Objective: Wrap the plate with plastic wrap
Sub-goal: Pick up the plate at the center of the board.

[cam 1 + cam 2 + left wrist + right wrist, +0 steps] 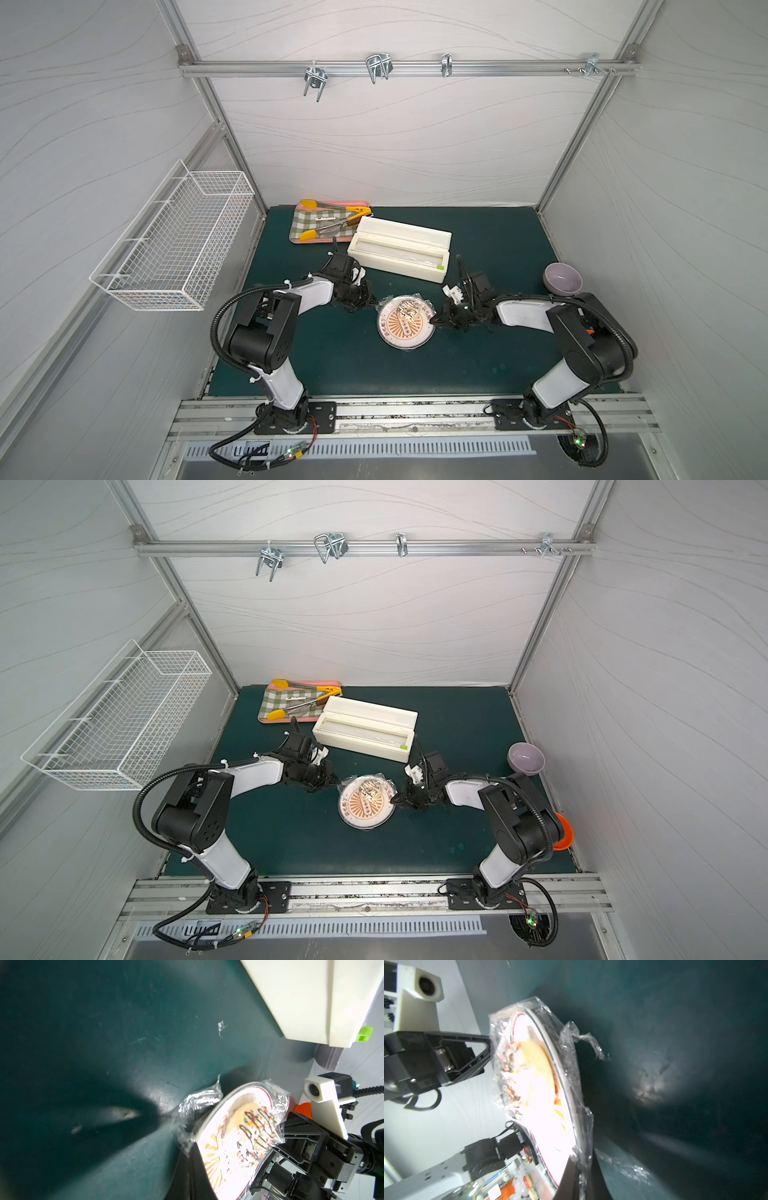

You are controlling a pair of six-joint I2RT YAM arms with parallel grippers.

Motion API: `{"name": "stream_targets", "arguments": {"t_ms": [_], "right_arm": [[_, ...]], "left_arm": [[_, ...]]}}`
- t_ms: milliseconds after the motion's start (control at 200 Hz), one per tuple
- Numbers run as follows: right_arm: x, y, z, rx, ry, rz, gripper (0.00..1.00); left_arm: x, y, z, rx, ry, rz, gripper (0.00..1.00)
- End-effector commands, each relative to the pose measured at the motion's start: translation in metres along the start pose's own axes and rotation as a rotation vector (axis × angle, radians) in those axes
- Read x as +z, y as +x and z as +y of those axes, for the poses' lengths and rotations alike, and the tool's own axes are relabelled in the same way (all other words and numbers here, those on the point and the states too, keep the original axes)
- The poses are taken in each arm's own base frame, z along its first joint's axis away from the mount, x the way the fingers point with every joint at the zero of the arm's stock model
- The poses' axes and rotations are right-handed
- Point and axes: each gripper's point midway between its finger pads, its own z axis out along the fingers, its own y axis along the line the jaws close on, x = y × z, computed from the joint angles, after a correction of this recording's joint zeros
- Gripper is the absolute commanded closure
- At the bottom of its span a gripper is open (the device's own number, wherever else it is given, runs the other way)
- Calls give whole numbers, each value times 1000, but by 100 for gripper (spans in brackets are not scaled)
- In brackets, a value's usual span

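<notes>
Wire basket hangs on the left wall, well clear of the green mat. At back left a pink tray carries a checked cloth with yellow-tipped tongs lying on it. Just right of the tray sits the cream dispenser box, lid flipped back and roll showing in the trough, set at an angle. It stands close behind both wrists but touches neither. A small film scrap lies on the mat between box and plate. The left gripper is at the plate's left rim with its fingers pressed together. Film is bunched round the tips, and I can't tell whether any is actually caught between them. The plate sits mid-mat between the two grippers, sunburst print up, with a drizzled food piece on its far half. The plastic wrap is draped over plate and food, crumpled loose at the rim, with a tail sticking out. The right gripper is at the right rim, fingers likewise closed tight with film wrapped about them. The lilac bowl stands upright at far right, beside the right arm's elbow. The orange bowl is mostly hidden behind that arm in a top view.
</notes>
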Motion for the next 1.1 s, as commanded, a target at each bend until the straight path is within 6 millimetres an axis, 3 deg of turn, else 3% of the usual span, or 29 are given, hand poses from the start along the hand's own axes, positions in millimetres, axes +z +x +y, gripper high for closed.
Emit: {"name": "stream_targets", "arguments": {"t_ms": [0, 115, 365, 480, 770, 1090], "right_arm": [[-9, -3, 20, -42, -115, -1, 100], [-16, -5, 35, -74, -195, -28, 100], [-26, -13, 44, -56, -268, -106, 100], [-32, -18, 50, -58, -294, -145, 100], [-35, -20, 51, -50, -262, -214, 100], [-51, -24, 60, -36, -279, -324, 100]], "left_arm": [[0, -6, 7, 14, -47, 15, 98], [4, -2, 10, -36, -18, 56, 98], [-3, 18, 1, -103, 70, 122, 96], [-1, 28, -14, -171, 209, 171, 96], [-11, 29, -66, -208, 521, 191, 96], [-5, 25, -90, -271, 665, 226, 77]]}}
